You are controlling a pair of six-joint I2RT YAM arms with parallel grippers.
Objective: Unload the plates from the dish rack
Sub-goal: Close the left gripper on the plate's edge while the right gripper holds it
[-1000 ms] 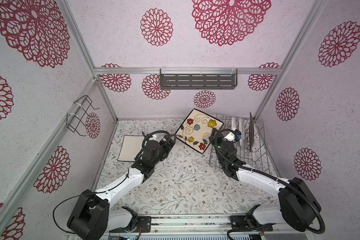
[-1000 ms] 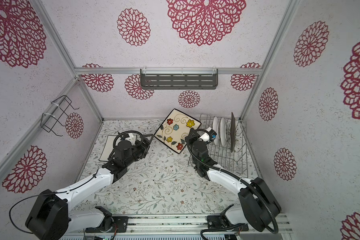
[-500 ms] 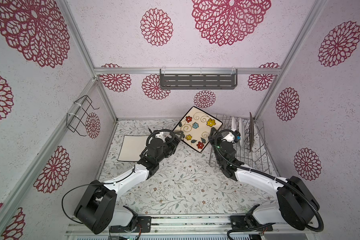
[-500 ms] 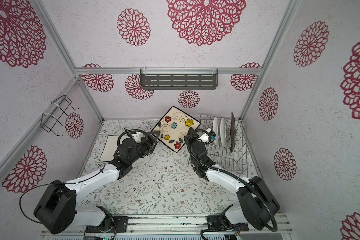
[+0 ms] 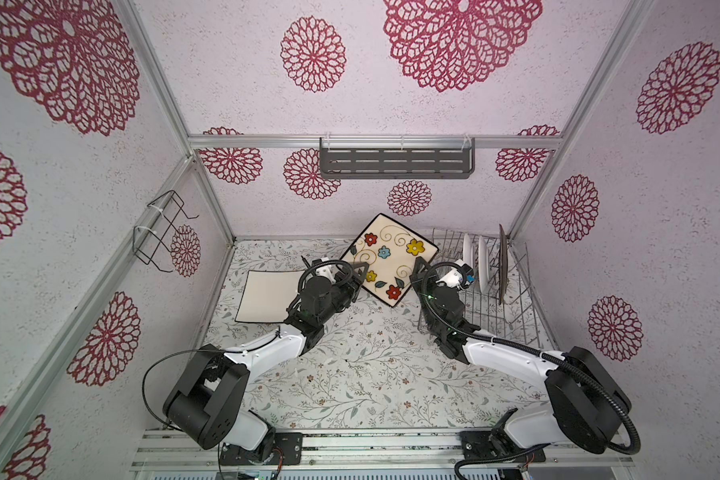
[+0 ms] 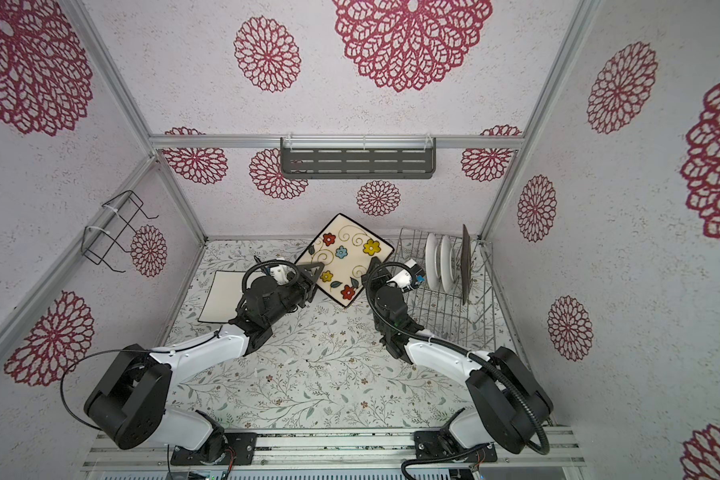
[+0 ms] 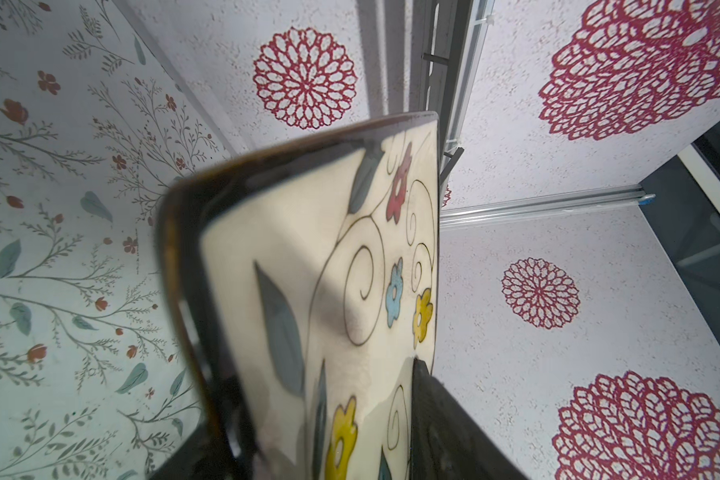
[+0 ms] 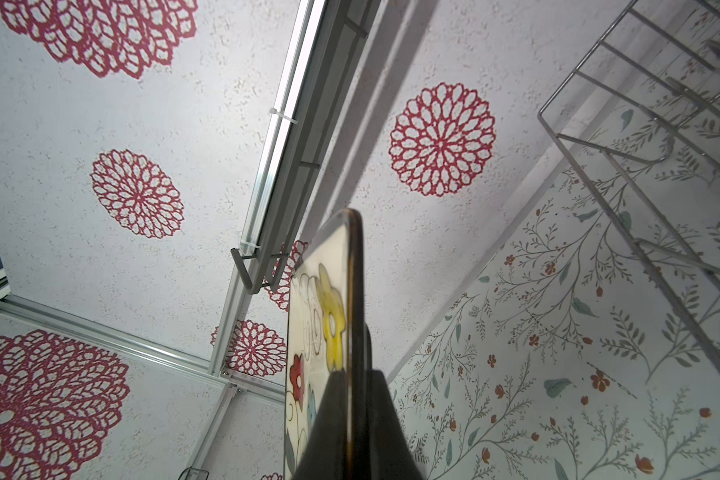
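A cream square plate with coloured flowers (image 5: 391, 257) (image 6: 346, 257) hangs tilted above the table's back middle. My right gripper (image 5: 419, 266) (image 8: 352, 374) is shut on its right edge. My left gripper (image 5: 356, 270) (image 7: 308, 415) is open, its jaws either side of the plate's left edge; one finger (image 7: 433, 415) lies against the flowered face. A plain white square plate (image 5: 267, 295) lies flat at the back left. The silver wire dish rack (image 5: 487, 307) (image 6: 445, 307) stands at the right, holding two white round plates (image 5: 474, 262) and a dark plate (image 5: 503, 262) on edge.
A dark grey slotted shelf (image 5: 395, 162) hangs on the back wall above the held plate. A black wire bracket (image 5: 159, 232) sticks out from the left wall. Patterned walls close the table on three sides. The arms' base rail (image 5: 350, 449) runs along the front.
My left arm has swung right, away from the white plate, until its jaws straddle the flowered plate's left edge, and the jaws have narrowed. The right gripper kept its hold.
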